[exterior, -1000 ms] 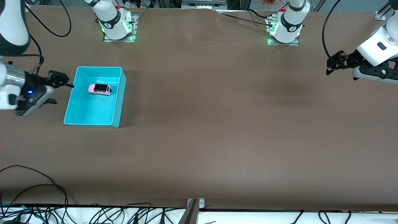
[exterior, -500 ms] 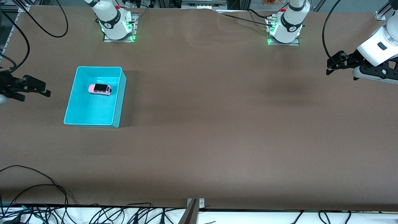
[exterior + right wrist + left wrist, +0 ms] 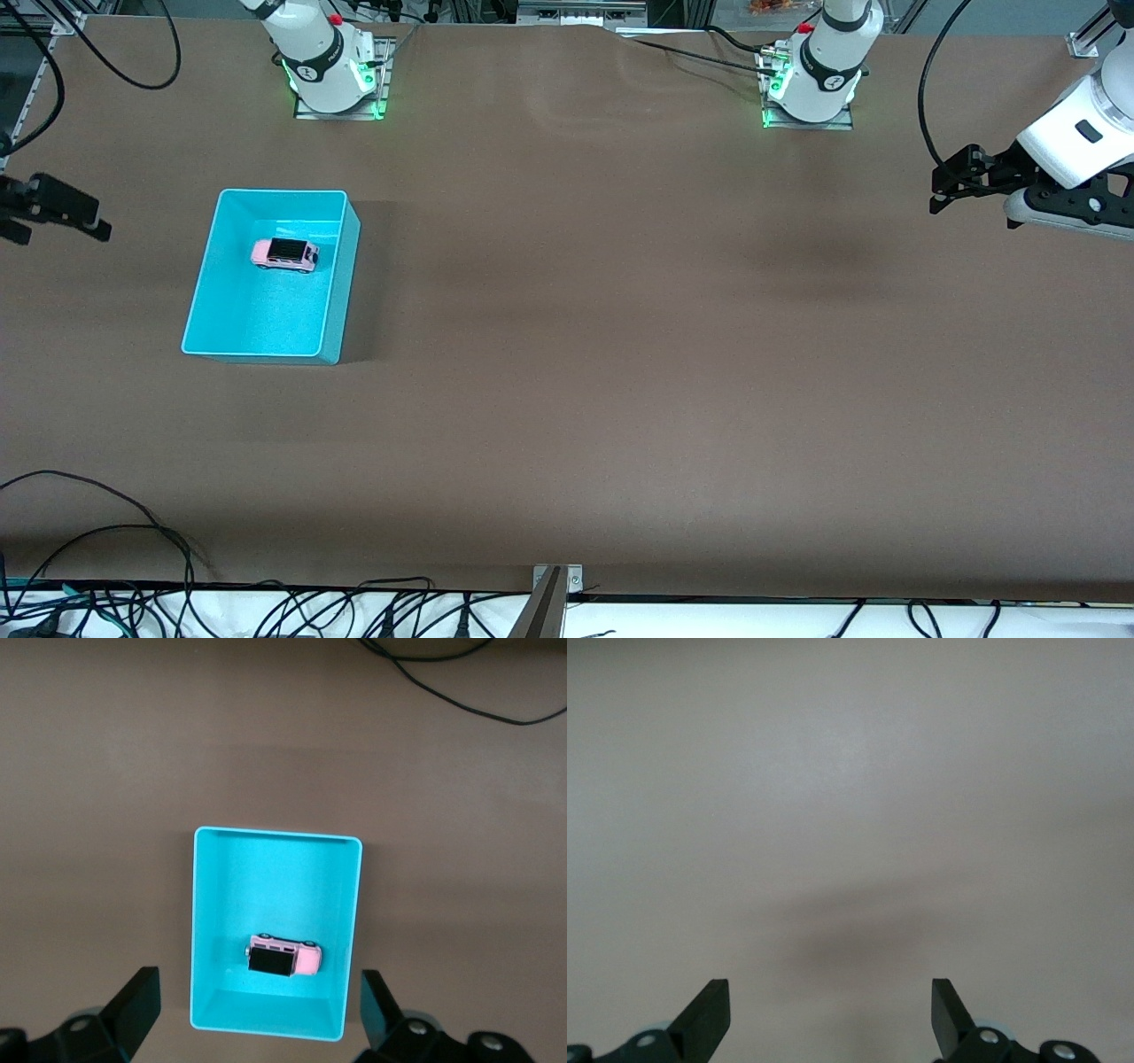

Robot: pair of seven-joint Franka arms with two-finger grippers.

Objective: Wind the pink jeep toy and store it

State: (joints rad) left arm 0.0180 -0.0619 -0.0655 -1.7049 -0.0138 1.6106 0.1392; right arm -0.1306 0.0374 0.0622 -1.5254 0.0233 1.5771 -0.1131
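Tiny pale pink jeep toy (image 3: 284,254) with black roof sits inside rectangular cyan plastic bin (image 3: 232,332), frame's upper left. Right gripper (image 3: 55,213), jaws wide, hangs at the frame's left edge beside the bin; left gripper (image 3: 955,182), jaws wide, waits at the right edge over bare table.

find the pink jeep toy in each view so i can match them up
Front view: pink jeep toy in the cyan bin, in the part toward the robots' bases.
Left wrist view: not in it.
Right wrist view: jeep in the bin.
Shared landmark: the cyan bin.
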